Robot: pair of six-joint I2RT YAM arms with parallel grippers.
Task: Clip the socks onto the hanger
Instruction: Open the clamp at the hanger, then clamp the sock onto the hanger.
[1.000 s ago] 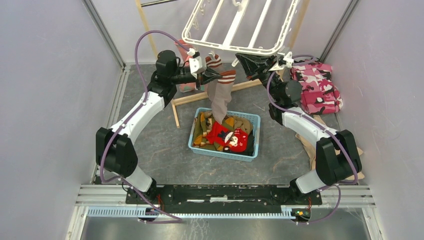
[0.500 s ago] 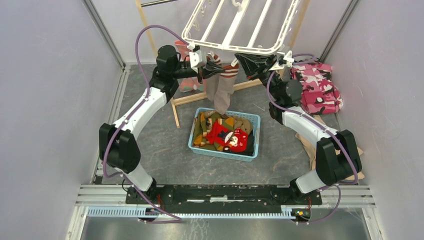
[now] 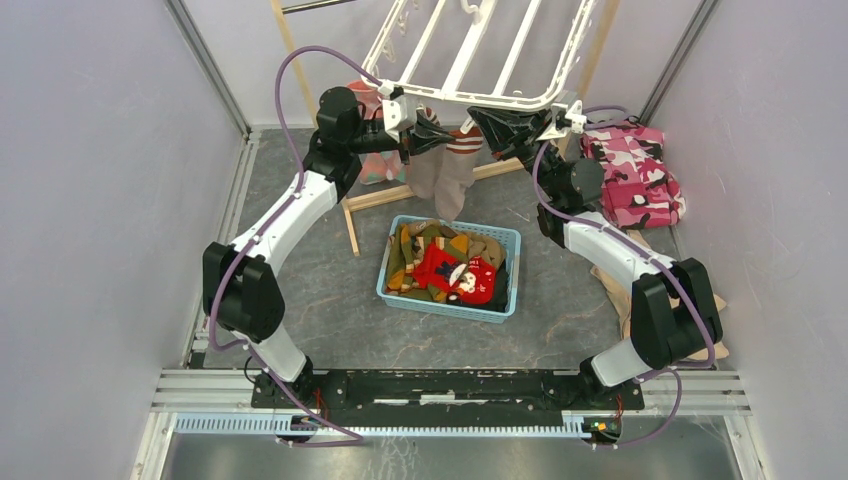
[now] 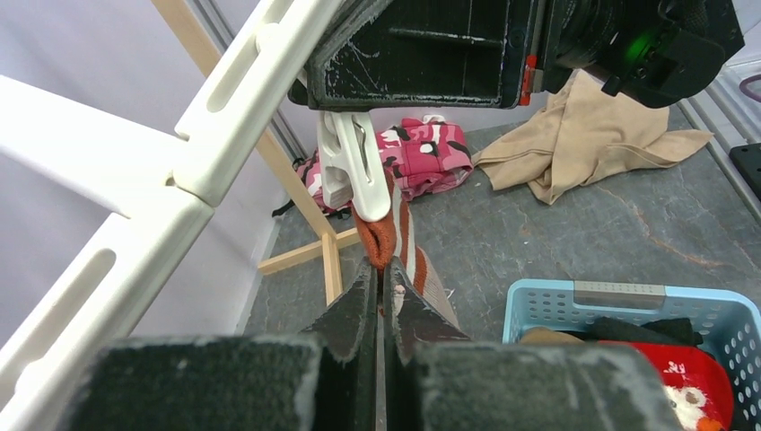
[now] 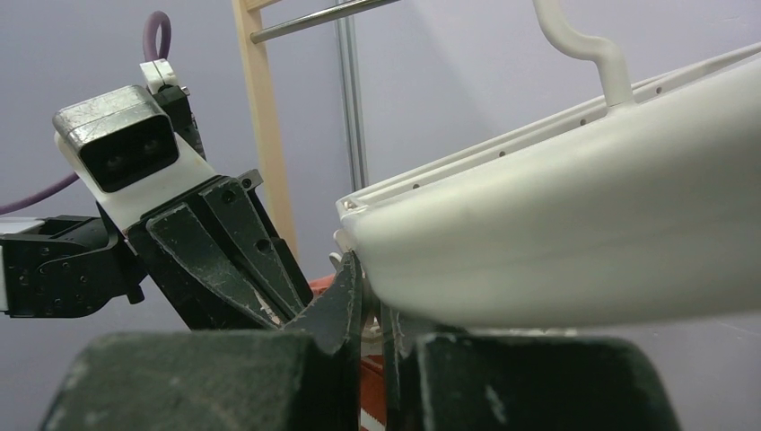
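Socks are seen in two places. One grey-brown sock with a red-and-white striped cuff [image 3: 447, 178] is held up just under the near rim of the white plastic rectangular hanger [image 3: 470, 60]. Its cuff is bunched at the top and its limp foot hangs straight down towards the light blue plastic basket [image 3: 505, 236]. A second such sock hangs beside it, and the other socks are heaped in that basket, among them a bright red sock with white patches [image 3: 455, 275] lying on olive and brown ones. In the left wrist view the cuff [image 4: 395, 235] is seen as a rust-red rolled edge with pale stripes. It is touching the lower end of a white plastic clip [image 4: 353, 171] that dangles from the hanger's rim. The left end effector [image 4: 381, 274] is closed tightly on the sock's cuff, with no gap between its fingers. The right end effector [image 3: 485, 120] is placed at the rim directly over the same clip. Its fingers are drawn close together, but it cannot be told whether the clip is gripped between them. The basket is set on the dark grey stone-patterned bench [image 3: 330, 300]. A pink camouflage-print cloth [image 3: 632, 175] and a crumpled tan garment [image 4: 583, 135] are lying at the right, and a light wooden frame stand [image 3: 352, 220] is standing behind the basket.
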